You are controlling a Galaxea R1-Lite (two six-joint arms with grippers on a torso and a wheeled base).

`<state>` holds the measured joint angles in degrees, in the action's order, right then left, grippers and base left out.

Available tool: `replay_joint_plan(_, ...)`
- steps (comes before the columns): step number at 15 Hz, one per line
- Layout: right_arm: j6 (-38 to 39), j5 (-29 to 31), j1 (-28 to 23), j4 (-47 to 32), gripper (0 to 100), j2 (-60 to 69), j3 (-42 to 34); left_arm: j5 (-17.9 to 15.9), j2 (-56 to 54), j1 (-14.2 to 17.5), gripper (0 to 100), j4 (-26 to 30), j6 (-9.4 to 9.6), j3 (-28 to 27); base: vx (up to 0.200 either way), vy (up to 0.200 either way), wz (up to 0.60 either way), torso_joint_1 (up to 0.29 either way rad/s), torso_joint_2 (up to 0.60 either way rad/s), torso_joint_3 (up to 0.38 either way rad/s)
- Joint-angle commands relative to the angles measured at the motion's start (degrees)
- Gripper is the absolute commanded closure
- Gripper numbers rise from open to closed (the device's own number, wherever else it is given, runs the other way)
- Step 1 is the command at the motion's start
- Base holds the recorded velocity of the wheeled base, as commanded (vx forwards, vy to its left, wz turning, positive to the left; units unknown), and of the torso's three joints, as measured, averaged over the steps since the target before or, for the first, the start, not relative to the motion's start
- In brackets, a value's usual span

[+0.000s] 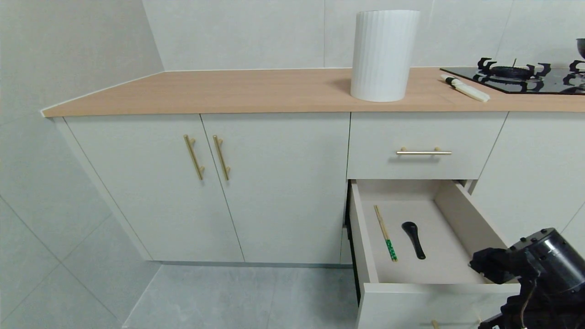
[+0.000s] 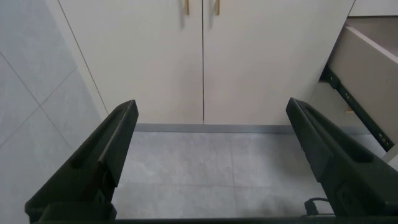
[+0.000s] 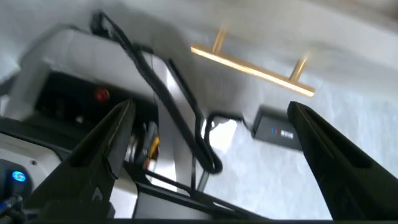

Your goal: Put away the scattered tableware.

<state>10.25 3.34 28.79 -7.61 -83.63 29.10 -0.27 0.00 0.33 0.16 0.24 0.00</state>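
The lower drawer stands pulled out below the bench. Inside it, a pair of chopsticks and a black spoon lie side by side on the floor of the drawer, near each other but apart. On the bench, a pale utensil with a dark end lies between the white ribbed container and the gas hob.

The right arm is beside the drawer's front right corner. The right gripper faces a gold bar handle; its jaws are apart and hold nothing. The left gripper is low, facing the cabinet doors; its jaws are apart with nothing between them.
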Motion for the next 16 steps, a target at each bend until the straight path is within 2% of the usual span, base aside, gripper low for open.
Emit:
replay_joint_plan(1, 0.3, 0.4, 0.0, 0.1, 0, -4.7, 0.2, 0.0, 0.0, 0.0, 0, 0.0, 0.02, 0.0, 0.0, 0.0, 0.0, 0.0, 0.0, 0.0)
replay_joint_plan(5, 1.3, 1.0, -1.2, 0.6, 0, -5.5, 1.3, 0.0, 0.0, 0.0, 0, 0.0, 0.02, 0.0, 0.0, 0.0, 0.0, 0.0, 0.0, 0.0)
replay_joint_plan(9, 7.6, 6.4, -1.6, 0.8, 0, -9.3, 4.3, 0.0, 0.0, 0.0, 0, -0.1, 0.02, 0.0, 0.0, 0.0, 0.0, 0.0, 0.0, 0.0)
replay_joint_plan(12, 9.4, 9.5, -1.7, 4.6, 0, -12.1, 4.2, 0.0, 0.0, 0.0, 0, 0.0, 0.02, 0.0, 0.0, 0.0, 0.0, 0.0, 0.0, 0.0)
replay_joint_plan(16, 9.3, 10.6, -3.0, 9.4, 0, -14.5, 4.5, 0.0, 0.0, 0.0, 0, 0.0, 0.02, 0.0, 0.0, 0.0, 0.0, 0.0, 0.0, 0.0)
